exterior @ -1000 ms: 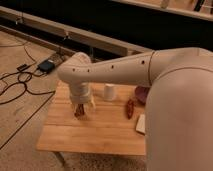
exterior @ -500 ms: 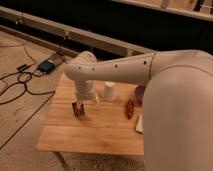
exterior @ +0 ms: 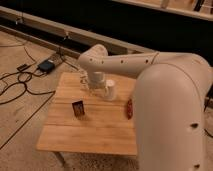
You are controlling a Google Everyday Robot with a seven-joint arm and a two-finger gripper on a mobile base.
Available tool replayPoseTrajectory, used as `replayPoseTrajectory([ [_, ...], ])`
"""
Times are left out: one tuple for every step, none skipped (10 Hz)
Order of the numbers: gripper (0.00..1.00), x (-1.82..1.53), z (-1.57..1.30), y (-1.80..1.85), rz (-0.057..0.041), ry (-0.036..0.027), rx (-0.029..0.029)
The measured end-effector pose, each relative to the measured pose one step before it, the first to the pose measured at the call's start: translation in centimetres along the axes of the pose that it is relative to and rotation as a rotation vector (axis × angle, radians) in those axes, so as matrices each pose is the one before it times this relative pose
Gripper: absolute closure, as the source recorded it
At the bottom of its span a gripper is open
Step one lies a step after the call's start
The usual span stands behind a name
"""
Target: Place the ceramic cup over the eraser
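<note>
The gripper (exterior: 92, 84) is hovering beside the ceramic cup (exterior: 110, 90) near the wooden table's (exterior: 100, 132) far edge; I cannot tell its grip. The eraser (exterior: 78, 108) is sitting uncovered nearer the left edge.

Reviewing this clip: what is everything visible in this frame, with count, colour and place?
table: one, light wood, centre of view
eraser: one, dark with an orange-tinted face, left-middle of the table
ceramic cup: one, white, far side of the table, apart from the eraser
reddish-brown object: one, right part of the table, partly hidden by the arm
cables: several, black, on the floor at left
box: one, dark, on the floor beyond the table
arm: one, white, reaching in from the right
end effector: one, just left of the cup
</note>
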Motion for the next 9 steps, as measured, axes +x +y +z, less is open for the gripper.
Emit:
replayPoseTrajectory([
  [0.35, -0.958, 0.220, -0.973, 0.00799, -0.00115, 0.00900],
  [0.35, -1.444, 0.383, -1.294, 0.01122, -0.00058, 0.00708],
  [0.35, -0.664, 0.331, -0.472, 0.00388, 0.00418, -0.00184],
  [0.35, -0.936, 0.462, -0.346, 0.00104, 0.00379, -0.00745],
  [0.35, -0.789, 0.393, -0.266, 0.00099, 0.00442, -0.01128],
  [0.35, -0.981, 0.520, -0.596, 0.00120, 0.00420, -0.00749],
  [0.35, -0.759, 0.271, -0.510, 0.00145, 0.00225, -0.00214],
  [0.35, -0.495, 0.224, -0.408, 0.00118, 0.00310, 0.00024],
  [0.35, -0.907, 0.267, -0.718, 0.00341, 0.00260, 0.00032],
])
